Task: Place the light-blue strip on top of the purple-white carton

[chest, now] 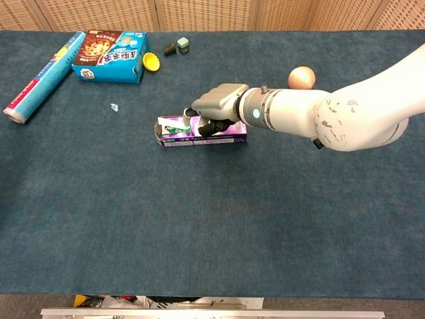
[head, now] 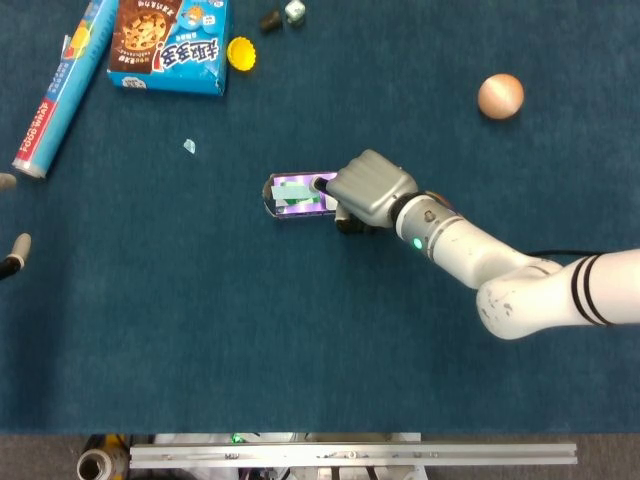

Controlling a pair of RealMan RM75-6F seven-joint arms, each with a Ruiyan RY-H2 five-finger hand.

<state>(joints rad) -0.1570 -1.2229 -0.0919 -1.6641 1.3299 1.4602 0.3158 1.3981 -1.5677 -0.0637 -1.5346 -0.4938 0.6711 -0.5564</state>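
The purple-white carton (head: 290, 197) (chest: 229, 136) lies flat near the middle of the blue table. The light-blue strip (head: 296, 196) (chest: 174, 124) lies along its top, toward the carton's left end. My right hand (head: 368, 187) (chest: 218, 105) hovers over the carton's right half, with its fingertips (head: 321, 184) just at the strip's right end and slightly parted. I see nothing pinched between them. Only two pale fingertips (head: 18, 246) of my left hand show at the head view's left edge, spread apart and holding nothing.
A blue cookie box (head: 170, 42) (chest: 110, 56), a yellow cap (head: 241, 52) and two small dark pieces (chest: 176, 46) sit at the back left. A long tube (head: 60, 88) (chest: 38, 80) lies at the far left. An orange ball (head: 500, 96) (chest: 301, 76) is at the back right, and a tiny scrap (head: 189, 146) lies in front of the cookie box.
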